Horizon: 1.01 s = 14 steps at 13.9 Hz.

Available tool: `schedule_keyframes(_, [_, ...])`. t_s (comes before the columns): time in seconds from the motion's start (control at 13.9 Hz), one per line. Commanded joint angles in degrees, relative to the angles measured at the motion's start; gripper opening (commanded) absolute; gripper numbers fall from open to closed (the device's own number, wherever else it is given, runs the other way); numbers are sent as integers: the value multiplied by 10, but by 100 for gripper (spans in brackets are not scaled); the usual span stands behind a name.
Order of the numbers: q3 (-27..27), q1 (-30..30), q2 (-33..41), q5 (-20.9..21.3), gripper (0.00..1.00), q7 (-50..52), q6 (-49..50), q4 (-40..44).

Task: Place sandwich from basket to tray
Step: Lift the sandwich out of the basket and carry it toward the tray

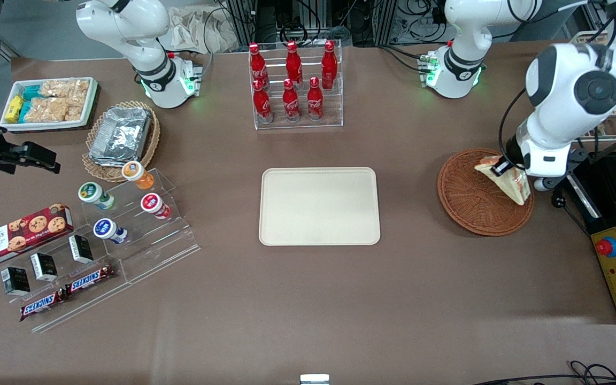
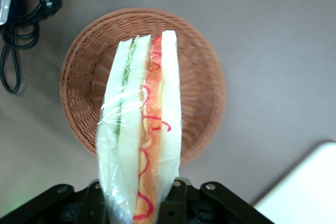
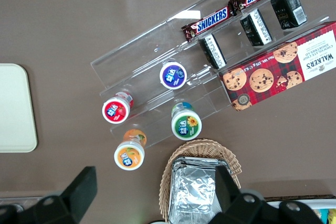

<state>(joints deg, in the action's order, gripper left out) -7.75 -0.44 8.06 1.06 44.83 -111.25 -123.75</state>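
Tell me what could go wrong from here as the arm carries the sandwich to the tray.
The end effector pinches only one end of the plastic-wrapped sandwich, which hangs over the basket; the smooth wrap might slip out during travel. The squeeze could also press the filling out of shape. The tray has only a low rim, so a tilted release might let the wedge tip over or slide off.

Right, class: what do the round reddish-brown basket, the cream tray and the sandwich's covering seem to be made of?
Round reddish-brown basket: woven wicker, matte; the weave ribs show. Flat cream rectangular tray: probably plastic, smooth, with a moulded rim. Triangular sandwich, held above the basket by the gripper: wrapped in clear glossy film, judging by its wrinkles and glare.
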Motion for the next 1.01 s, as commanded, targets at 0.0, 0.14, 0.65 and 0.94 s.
schedule_keyframes(0.0, [-6,-45,-23,-25,0,-30,20,49])
schedule_keyframes(0.14, [-6,-89,-23,-26,0,-86,9,48])
schedule_keyframes(0.65, [-6,-271,-56,-27,0,-144,-135,-30])
schedule_keyframes(0.94, [-10,-293,-143,-22,0,-145,-208,-22])
